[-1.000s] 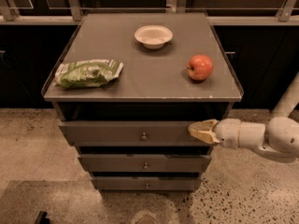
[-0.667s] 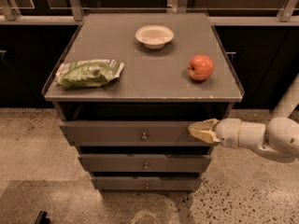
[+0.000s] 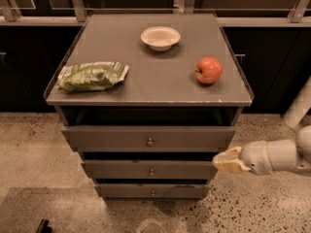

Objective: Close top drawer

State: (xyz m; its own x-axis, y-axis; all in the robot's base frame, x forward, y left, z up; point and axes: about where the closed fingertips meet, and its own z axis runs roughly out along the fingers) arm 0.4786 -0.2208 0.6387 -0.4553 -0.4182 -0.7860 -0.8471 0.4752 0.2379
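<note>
The cream-tipped white gripper, fingers seemingly pinched together on nothing, is now hanging lower, beside the wide grey-brown top drawer's right corner.

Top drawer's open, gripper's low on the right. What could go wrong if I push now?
1. The gripper sits below the front of the top drawer, roughly level with the middle drawer; a straight push would likely hit that.
2. Contact far right of the knob could skew and jam the drawer.
3. A hard shove might roll the apple.
</note>
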